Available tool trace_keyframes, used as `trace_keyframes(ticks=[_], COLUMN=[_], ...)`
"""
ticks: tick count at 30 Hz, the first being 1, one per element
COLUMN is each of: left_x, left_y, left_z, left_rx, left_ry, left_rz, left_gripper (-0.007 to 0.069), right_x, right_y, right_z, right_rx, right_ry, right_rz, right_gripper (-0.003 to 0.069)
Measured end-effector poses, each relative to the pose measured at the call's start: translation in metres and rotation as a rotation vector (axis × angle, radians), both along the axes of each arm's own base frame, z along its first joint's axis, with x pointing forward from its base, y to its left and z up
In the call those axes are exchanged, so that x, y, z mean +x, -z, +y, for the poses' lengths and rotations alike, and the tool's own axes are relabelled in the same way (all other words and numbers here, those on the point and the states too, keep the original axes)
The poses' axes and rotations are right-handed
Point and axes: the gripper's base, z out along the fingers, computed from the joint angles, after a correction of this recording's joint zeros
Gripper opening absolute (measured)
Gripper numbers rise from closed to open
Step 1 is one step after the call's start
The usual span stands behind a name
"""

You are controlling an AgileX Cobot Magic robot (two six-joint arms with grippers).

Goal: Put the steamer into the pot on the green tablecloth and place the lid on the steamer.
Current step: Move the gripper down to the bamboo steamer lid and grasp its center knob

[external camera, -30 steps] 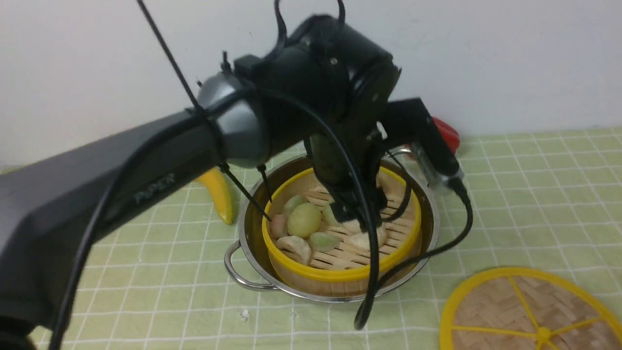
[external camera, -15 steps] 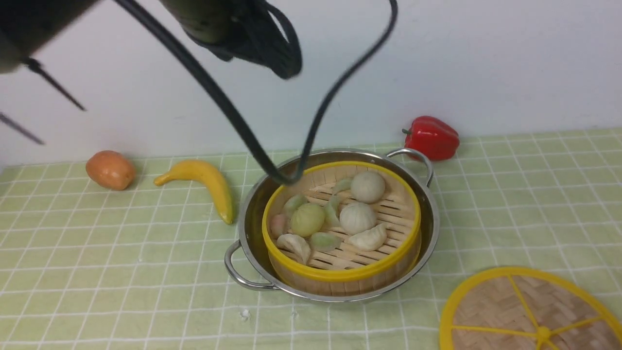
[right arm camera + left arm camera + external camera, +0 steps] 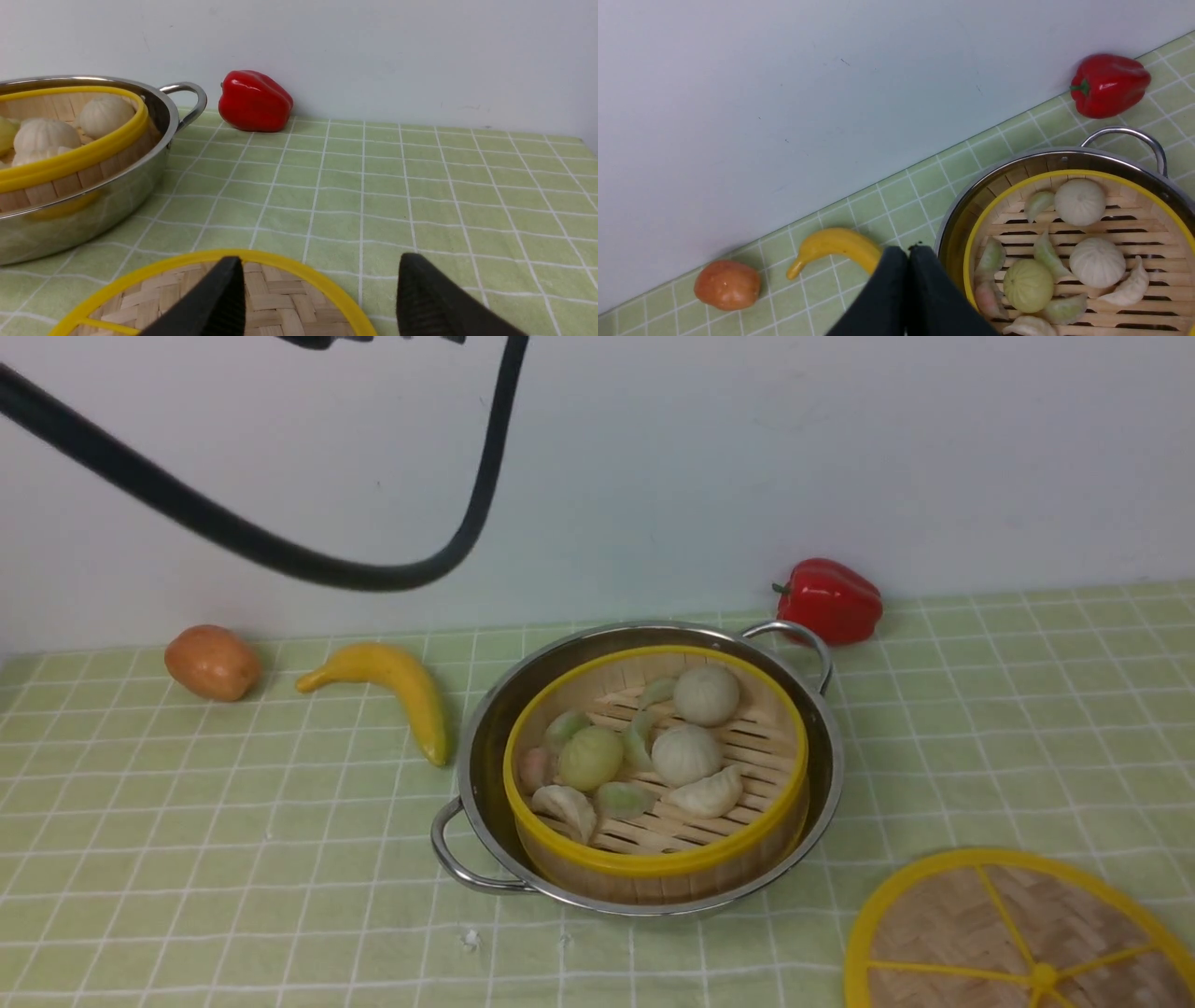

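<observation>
The steamer (image 3: 758,743), a bamboo basket with yellow rims and toy buns and dumplings, sits inside the shiny pot (image 3: 484,758) on the green tablecloth (image 3: 187,803). The lid (image 3: 952,924) lies flat on the cloth at the front right. In the left wrist view my left gripper (image 3: 907,250) is shut and empty, high above the cloth beside the pot (image 3: 952,224), with the steamer (image 3: 1148,233) below. My right gripper (image 3: 321,262) is held open in front of the lid (image 3: 275,298), pointing nearly level.
A red pepper (image 3: 829,599) lies behind the pot by the wall. A banana (image 3: 401,686) and an orange fruit (image 3: 212,661) lie at the left. A black cable (image 3: 280,551) hangs across the top left. The pot's loop handles (image 3: 448,859) stick out front-left and back-right.
My left arm has lifted up out of the pot and left the front view, its jaws closing with nothing in them. The steamer stays in the pot. Lid and right gripper unmoved.
</observation>
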Motion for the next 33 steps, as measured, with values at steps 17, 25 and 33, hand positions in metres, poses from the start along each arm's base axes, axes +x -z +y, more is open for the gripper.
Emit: trace_keyframes(ticks=[17,25,33], left_x=[-0.048,-0.139,-0.196], left_y=[0.031,0.132,0.244], left_z=[0.071,0.149,0.153], left_rx=[-0.141,-0.21,-0.225], left_ry=[-0.035,-0.312,-0.408], left_rz=[-0.193,-0.397,-0.453], left_gripper=[0.0012,0.0033,0.005], right_x=[0.0,0.0,0.0], right_y=[0.0,0.0,0.0], right_z=[0.0,0.0,0.0], right_rx=[0.0,0.0,0.0], right_ry=[0.0,0.0,0.0], right_rz=[0.0,0.0,0.0], right_gripper=[0.0437,0.0437,0.0437])
